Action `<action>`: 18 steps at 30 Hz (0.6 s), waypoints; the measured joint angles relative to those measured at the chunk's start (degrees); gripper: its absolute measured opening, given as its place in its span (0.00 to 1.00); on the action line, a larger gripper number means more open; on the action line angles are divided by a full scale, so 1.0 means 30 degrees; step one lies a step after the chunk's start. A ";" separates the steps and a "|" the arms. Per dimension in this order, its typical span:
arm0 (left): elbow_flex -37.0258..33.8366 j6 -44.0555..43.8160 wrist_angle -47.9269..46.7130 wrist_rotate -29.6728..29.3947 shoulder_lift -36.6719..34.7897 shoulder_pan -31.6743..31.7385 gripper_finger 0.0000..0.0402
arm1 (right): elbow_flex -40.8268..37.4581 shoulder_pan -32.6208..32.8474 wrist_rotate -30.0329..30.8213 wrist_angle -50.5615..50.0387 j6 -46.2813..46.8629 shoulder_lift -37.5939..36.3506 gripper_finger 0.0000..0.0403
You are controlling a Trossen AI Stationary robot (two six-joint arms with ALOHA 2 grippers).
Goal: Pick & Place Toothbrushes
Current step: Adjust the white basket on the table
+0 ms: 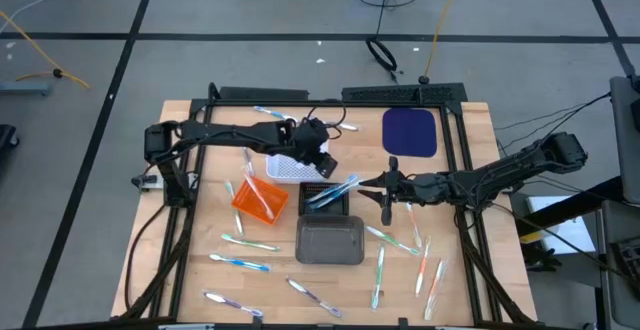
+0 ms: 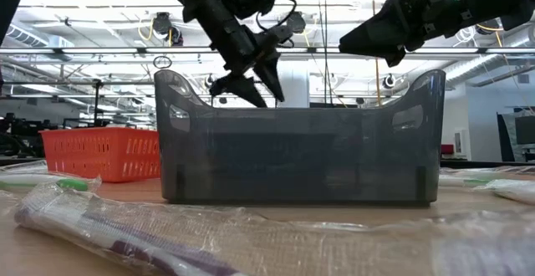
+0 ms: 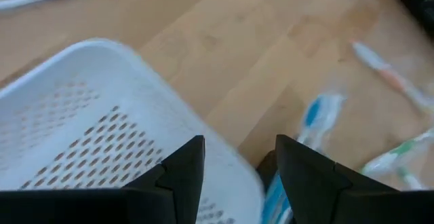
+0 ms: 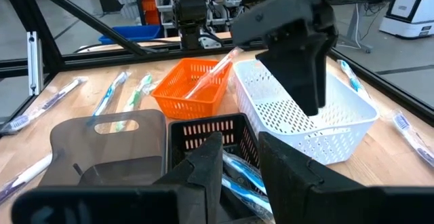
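Pale, slim toothbrushes (image 1: 240, 263) lie scattered in clear wrappers; left hand (image 3: 234, 176) and right hand (image 4: 237, 159) both parted, empty.

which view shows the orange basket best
The right wrist view: the orange basket shows whole, near and angled, with a toothbrush leaning inside. The high view shows it small from above. The low view shows only a side wall beside the grey bin. The left wrist view misses it.

The grey tray (image 2: 297, 138) hides the counter behind it; the near toothbrush (image 2: 125, 238) is blurred and cut off.
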 joint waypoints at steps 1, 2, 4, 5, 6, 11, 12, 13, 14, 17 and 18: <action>0.0000 0.0069 -0.0174 -0.0262 -0.0009 0.0000 0.45 | 0.0000 0.0000 0.0000 -0.0032 0.0000 0.0000 0.21; -0.0001 0.0025 -0.0408 -0.0439 -0.0096 0.0000 0.45 | 0.0000 0.0000 0.0003 -0.0071 0.0000 0.0000 0.21; -0.0029 -0.0091 -0.1175 -0.1058 -0.0290 0.0000 0.45 | -0.0007 0.0000 0.0000 -0.0102 0.0000 0.0000 0.21; -0.0021 -0.0084 -0.1142 -0.1347 -0.0356 0.0000 0.45 | -0.0007 -0.0007 0.0013 -0.0127 0.0000 0.0000 0.21; 0.0007 -0.0091 -0.1217 -0.1580 -0.0363 0.0000 0.45 | -0.0007 -0.0007 0.0022 -0.0202 0.0000 0.0000 0.21; -0.0073 -0.0142 -0.1702 -0.2177 -0.0131 -0.0015 0.33 | -0.0007 -0.0007 0.0044 -0.0205 0.0051 0.0000 0.21; -0.0073 -0.0140 -0.1744 -0.2194 -0.0121 -0.0015 0.29 | -0.0007 -0.0007 0.0044 -0.0211 0.0051 0.0000 0.21; -0.0073 -0.0104 -0.1841 -0.2198 -0.0091 -0.0015 0.25 | -0.0007 -0.0007 0.0044 -0.0205 0.0051 0.0000 0.21; -0.0073 -0.0076 -0.1621 -0.2187 0.0043 -0.0015 0.22 | -0.0007 -0.0007 0.0048 -0.0205 0.0058 0.0000 0.21; -0.0073 -0.0088 -0.1631 -0.2129 0.0487 -0.0015 0.12 | -0.0007 -0.0007 0.0053 -0.0210 0.0066 0.0000 0.21; -0.0080 -0.0091 -0.1613 -0.2125 0.0665 -0.0015 0.08 | -0.0007 -0.0007 0.0058 -0.0207 0.0065 0.0000 0.21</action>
